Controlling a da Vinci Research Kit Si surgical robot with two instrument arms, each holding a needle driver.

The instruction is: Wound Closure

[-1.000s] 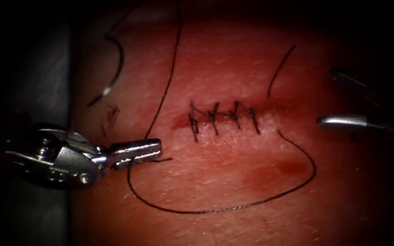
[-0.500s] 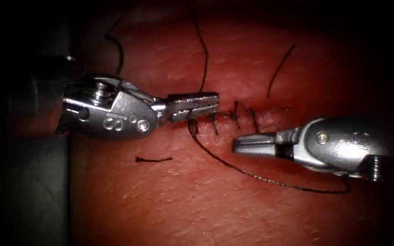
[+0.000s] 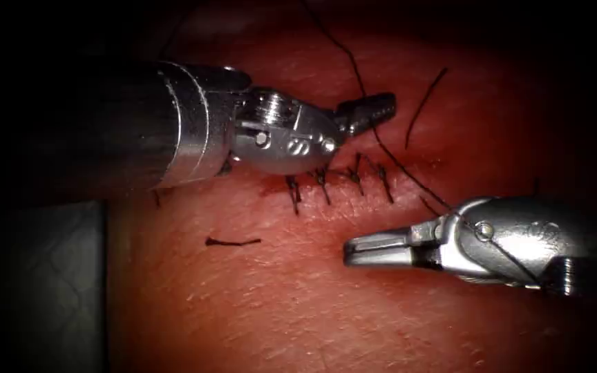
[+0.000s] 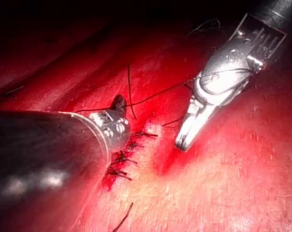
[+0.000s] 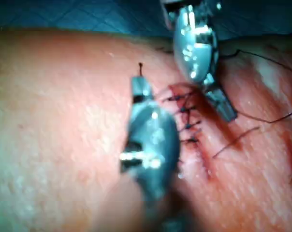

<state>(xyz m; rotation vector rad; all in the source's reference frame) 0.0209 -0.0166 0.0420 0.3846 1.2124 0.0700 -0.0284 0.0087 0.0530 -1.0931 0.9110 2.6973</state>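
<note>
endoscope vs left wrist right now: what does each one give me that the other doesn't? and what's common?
Endoscope adds: the left tool's wrist joint seen side-on, and grey cloth beside the tissue's left edge.

Left wrist adds: a patch of red fluid between the stitches and the right tool's tip.

Both: left tool's jaws shut on the thread, which runs taut across the right tool's wrist. The right tool's jaws are shut and hold nothing. A row of stitches crosses the cut.
</note>
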